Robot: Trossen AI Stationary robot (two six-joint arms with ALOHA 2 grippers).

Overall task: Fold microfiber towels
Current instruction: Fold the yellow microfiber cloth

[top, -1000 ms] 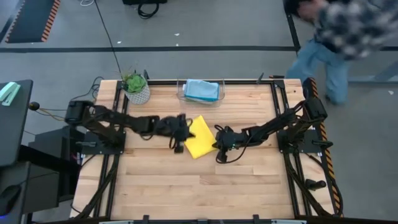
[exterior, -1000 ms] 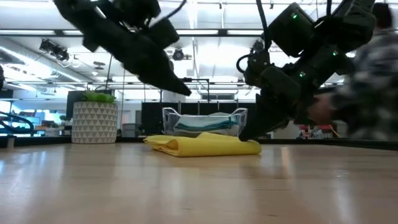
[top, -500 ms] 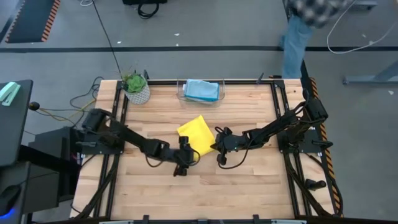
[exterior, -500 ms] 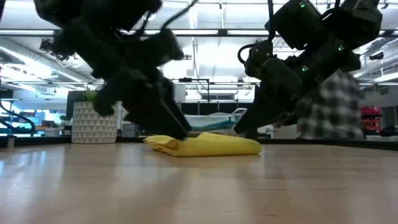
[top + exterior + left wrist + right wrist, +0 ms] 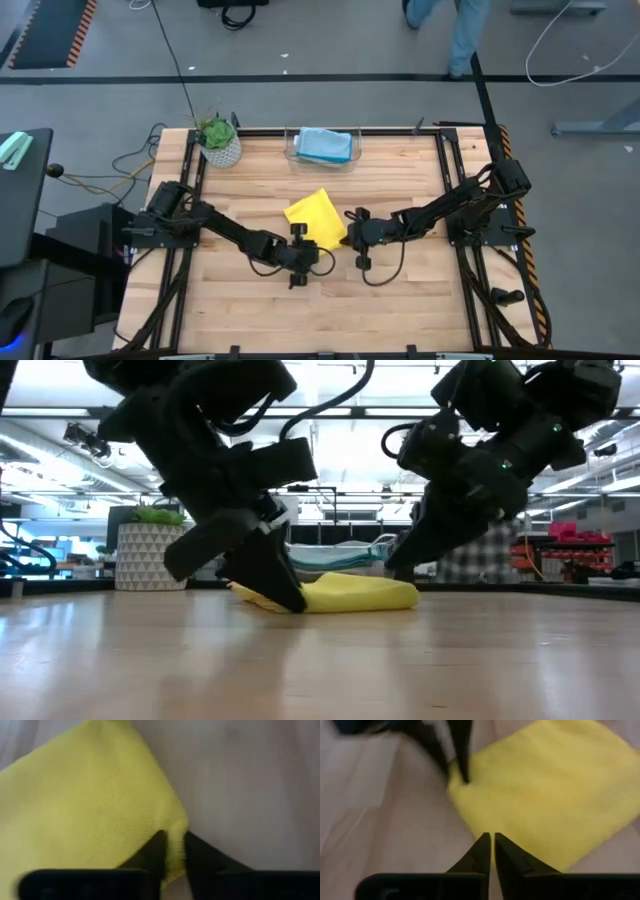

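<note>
A: Where's the yellow towel (image 5: 317, 216)?
B: Mid-tabletop; left gripper (image 5: 173, 851) pinches its near corner, right gripper (image 5: 490, 841) clenched at the edge.
A: Advice?
B: Lift both corners evenly, fold squarely.

Grey floor (image 5: 330, 40) around the wooden table (image 5: 400, 290), ceiling strip lights (image 5: 330, 410) overhead

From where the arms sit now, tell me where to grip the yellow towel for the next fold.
Grip the yellow towel at its near corner, coming in low from the front edge of the table. It lies flat as a diamond, with that corner between the left tool's fingers. The left tool already pinches an edge there; the right tool sits at the neighbouring edge, fingers together.
</note>
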